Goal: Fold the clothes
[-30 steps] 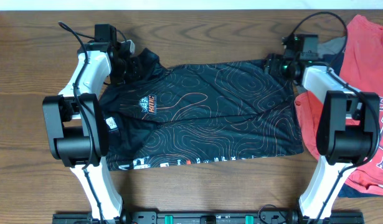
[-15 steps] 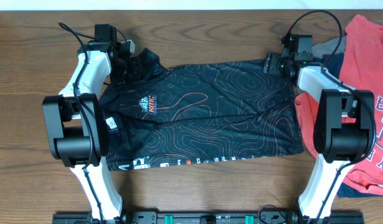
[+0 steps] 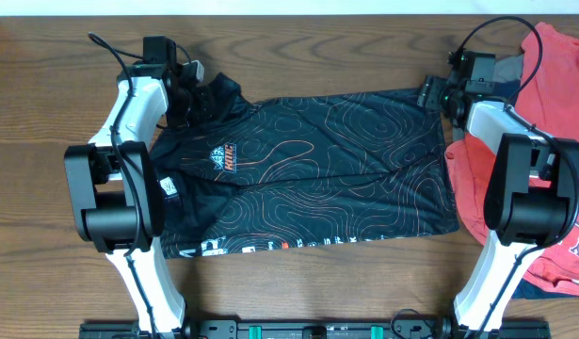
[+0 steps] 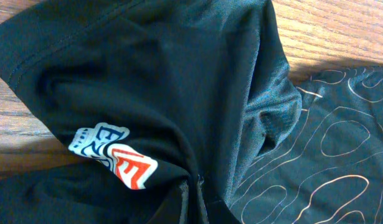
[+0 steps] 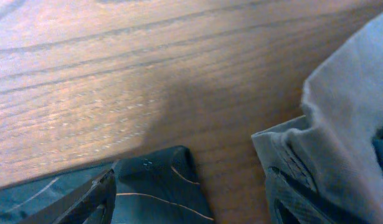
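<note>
Overhead: left hand (image 3: 189,90) indistinct against jersey (image 3: 317,165)

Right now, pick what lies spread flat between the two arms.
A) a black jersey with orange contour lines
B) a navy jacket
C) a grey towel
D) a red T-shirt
A: the black jersey lies spread between them; the red T-shirts are piled off to the right.
</note>
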Tool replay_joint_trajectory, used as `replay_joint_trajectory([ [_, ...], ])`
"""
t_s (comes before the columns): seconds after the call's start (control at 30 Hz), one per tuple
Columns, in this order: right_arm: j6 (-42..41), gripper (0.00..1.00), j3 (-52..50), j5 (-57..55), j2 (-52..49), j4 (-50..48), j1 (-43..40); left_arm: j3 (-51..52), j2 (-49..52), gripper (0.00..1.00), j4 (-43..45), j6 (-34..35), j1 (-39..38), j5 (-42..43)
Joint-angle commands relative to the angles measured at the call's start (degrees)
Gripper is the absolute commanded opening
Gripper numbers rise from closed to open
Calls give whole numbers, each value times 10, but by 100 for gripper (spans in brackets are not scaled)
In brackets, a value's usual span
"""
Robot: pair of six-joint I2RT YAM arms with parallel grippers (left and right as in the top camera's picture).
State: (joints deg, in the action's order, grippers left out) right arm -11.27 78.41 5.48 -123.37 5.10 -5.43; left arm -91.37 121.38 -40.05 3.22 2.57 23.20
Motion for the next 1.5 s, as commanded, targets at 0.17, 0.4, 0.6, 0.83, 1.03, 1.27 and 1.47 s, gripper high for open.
replay_joint_trajectory([
  [0.17,6,74,4,12,-26,-15,22,3,0,6,-2,5,1,2],
  [0.4,-23,66,4,3,-33,-24,34,3,0,6,-4,5,1,2],
  [0.6,-49,31,4,-19,-33,-26,39,3,0,6,-5,5,1,2],
  [0.83,-71,1,4,-37,-33,0,38,3,-3,6,-21,5,6,2],
  [1.03,-71,1,5,-36,5,65,38,3,-40,6,-63,5,21,2],
  [1.27,-57,1,5,-21,113,202,39,3,-104,6,-163,5,41,2],
  [1.47,-42,1,5,-23,187,389,39,3,-125,6,-305,-2,49,1],
])
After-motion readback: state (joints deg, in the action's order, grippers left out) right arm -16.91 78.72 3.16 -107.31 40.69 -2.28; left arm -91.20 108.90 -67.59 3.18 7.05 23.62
